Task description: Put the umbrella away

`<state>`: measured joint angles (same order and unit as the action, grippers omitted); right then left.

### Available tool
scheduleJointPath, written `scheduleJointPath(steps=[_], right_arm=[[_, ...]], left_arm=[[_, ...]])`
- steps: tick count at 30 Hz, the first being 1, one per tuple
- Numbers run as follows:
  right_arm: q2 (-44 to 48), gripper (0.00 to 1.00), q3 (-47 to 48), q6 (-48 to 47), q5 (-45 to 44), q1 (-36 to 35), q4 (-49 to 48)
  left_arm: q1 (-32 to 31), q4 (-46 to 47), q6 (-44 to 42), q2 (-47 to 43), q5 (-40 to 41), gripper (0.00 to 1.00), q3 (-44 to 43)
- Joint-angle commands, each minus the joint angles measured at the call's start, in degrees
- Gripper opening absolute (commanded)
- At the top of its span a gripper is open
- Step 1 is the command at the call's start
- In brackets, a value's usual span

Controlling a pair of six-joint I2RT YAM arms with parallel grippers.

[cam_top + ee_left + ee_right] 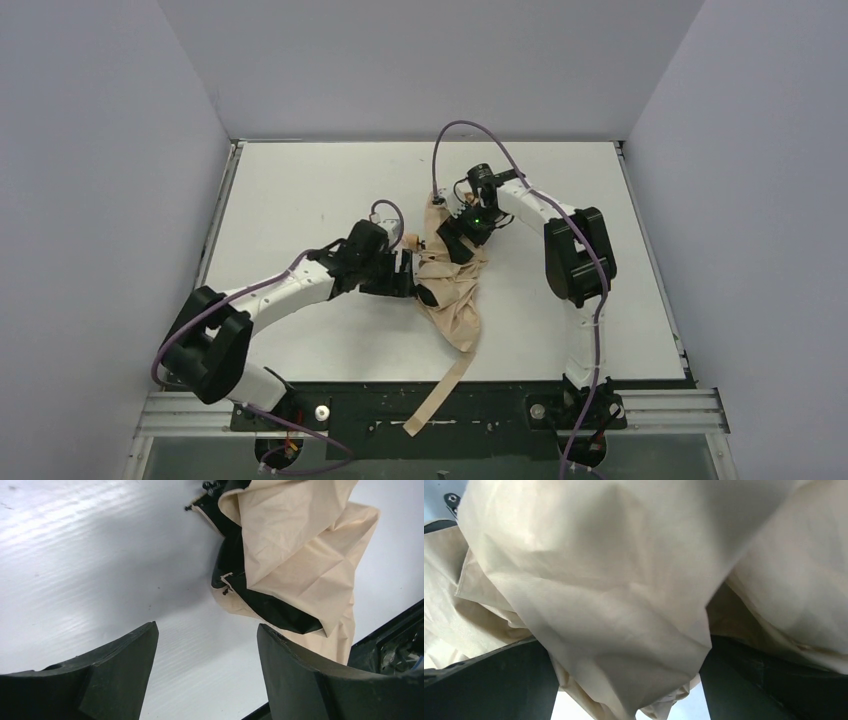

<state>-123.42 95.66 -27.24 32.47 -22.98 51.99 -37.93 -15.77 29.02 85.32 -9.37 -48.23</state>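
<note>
1. Dark fingers point(120, 675) of the left gripper point(206, 629) fill the bottom of the left wrist view. They are spread wide, with only bare white table point(90, 555) in the gap, and they hold nothing.
2. Just past those fingertips lies the umbrella point(300, 555), a crumpled heap of beige fabric with its black inner side point(270, 610) showing in the folds. The left gripper is close beside the umbrella; whether its right finger touches the cloth cannot be told.
3. Small black rib tips point(188, 508) poke out at the umbrella's far edge in that view.
4. The right gripper point(624, 645) has its two dark fingers point(489, 680) far apart at the bottom corners of the right wrist view. Umbrella fabric sags into the gap between them and covers nearly the whole view. The jaws stand wide apart and are not closed on the cloth.
5. In the top view, the umbrella lies collapsed on the table. The left gripper is at the umbrella's left side and the right gripper sits over its far end.
6. A tan strap point(437, 392) trails from the umbrella's near end. It runs off the table edge and across the black base rail point(400, 412) between the two arm bases.
</note>
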Motion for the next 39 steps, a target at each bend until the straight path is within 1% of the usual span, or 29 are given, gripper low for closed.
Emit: scheduleJointPath(steps=[1, 4, 5, 6, 8, 12, 14, 16, 18, 23, 26, 31, 34, 36, 39], right_arm=[[-0.4, 0.89, -3.0, 0.1, -5.6, -0.5, -2.5], [-0.8, 0.67, -3.1, 0.1, -6.4, -0.4, -2.9], [-0.7, 0.67, -3.3, 0.5, -6.7, -0.4, -3.5], [-0.5, 0.64, -3.6, 1.3, -6.8, -0.3, -4.5], [0.3, 0.63, -4.7, 3.2, -6.1, -0.4, -6.9], [4.4, 0.61, -10.7, 5.4, -4.5, -0.7, -15.6], [7.5, 0.6, -15.0, 2.8, -3.9, -1.7, -20.4], [10.3, 0.6, -18.4, -1.6, -5.3, -3.1, -23.0], [11.3, 0.57, -19.6, -4.3, -5.8, -3.7, -23.3], [11.5, 0.47, -20.0, -10.3, -8.1, -4.3, -21.2], [12.5, 0.44, -22.1, -12.2, -8.6, -4.5, -22.1], [16.8, 0.42, -28.3, -15.8, -6.5, -4.9, -28.4], [20.2, 0.41, -33.1, -18.3, -4.7, -5.5, -33.1], [22.2, 0.4, -36.1, -21.4, -4.5, -6.0, -35.5], [24.0, 0.39, -39.4, -24.9, -5.5, -6.7, -37.9]], left_arm=[[2.5, -3.7, -0.9, -6.1, 2.9, 0.71, -4.9], [5.3, -6.4, -2.3, -8.7, 2.5, 0.73, -6.5], [6.6, -7.2, -2.8, -9.2, 1.9, 0.74, -7.2], [7.7, -8.0, -3.4, -9.8, 1.1, 0.73, -8.0], [10.3, -9.4, -4.6, -10.9, -0.4, 0.73, -9.6], [14.7, -11.8, -7.1, -13.2, -2.5, 0.73, -12.8], [16.1, -12.8, -8.4, -13.9, -3.0, 0.73, -14.0], [17.2, -13.1, -9.7, -14.5, -3.3, 0.73, -14.8], [17.9, -12.9, -11.1, -14.7, -3.6, 0.73, -15.3], [18.6, -12.1, -15.3, -13.5, -5.6, 0.74, -17.0], [18.7, -8.6, -17.8, -13.9, -6.9, 0.74, -16.0], [18.7, 4.5, -21.5, -15.9, -9.8, 0.75, -9.5], [18.7, 12.6, -23.7, -15.1, -12.2, 0.78, -7.4], [18.5, 14.5, -26.6, -13.4, -15.1, 0.8, -7.6], [18.0, 14.9, -30.8, -9.6, -18.2, 0.82, -9.1]])
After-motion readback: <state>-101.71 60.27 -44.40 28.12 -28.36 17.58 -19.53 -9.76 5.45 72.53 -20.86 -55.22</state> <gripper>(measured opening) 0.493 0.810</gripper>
